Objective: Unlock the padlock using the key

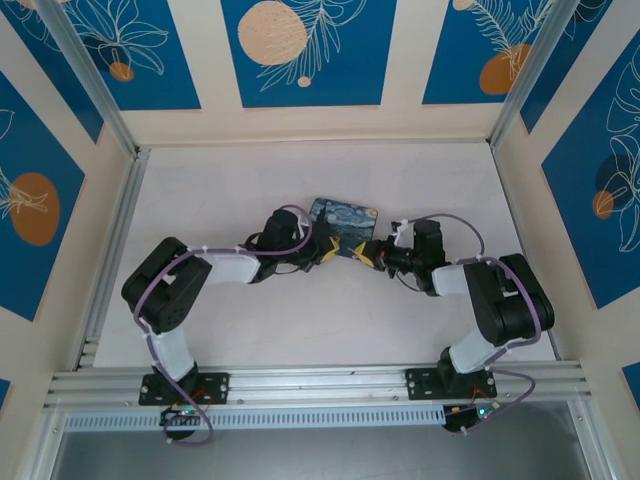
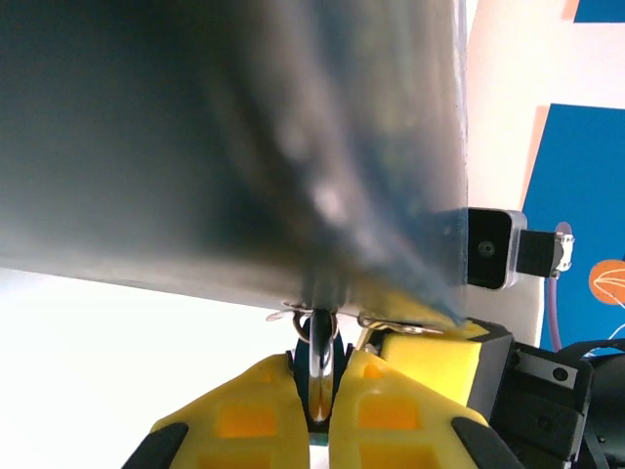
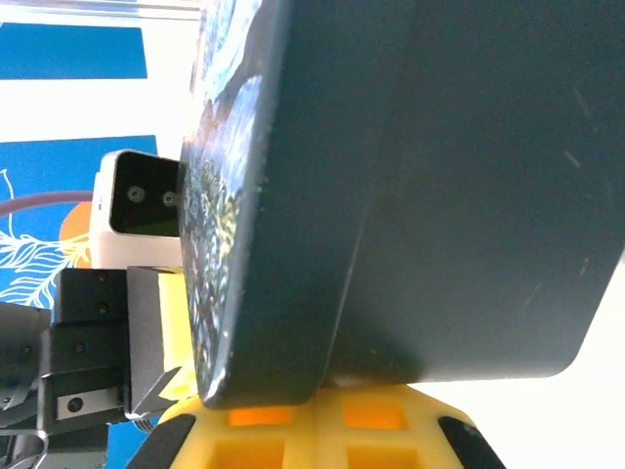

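Observation:
The dark-blue starry-night box [image 1: 345, 222] lies mid-table with both grippers at its near edge. My left gripper [image 1: 322, 252] [image 2: 320, 376] is shut on the padlock [image 2: 320, 363], whose silvery shackle runs up into the metal hasp under the box [image 2: 225, 137], with dark teal at its sides. My right gripper [image 1: 371, 252] [image 3: 337, 393] has its yellow fingers pressed together under the box corner [image 3: 420, 176]. A small pale sliver at their seam looks like the key [image 3: 339, 376]; most of it is hidden. The right gripper's yellow finger [image 2: 430, 354] sits just right of the padlock.
The left arm's black wrist and white camera housing [image 3: 137, 207] sit close on the left in the right wrist view. Aluminium rails [image 1: 320, 382] edge the table front, and patterned blue walls [image 1: 300, 50] surround it.

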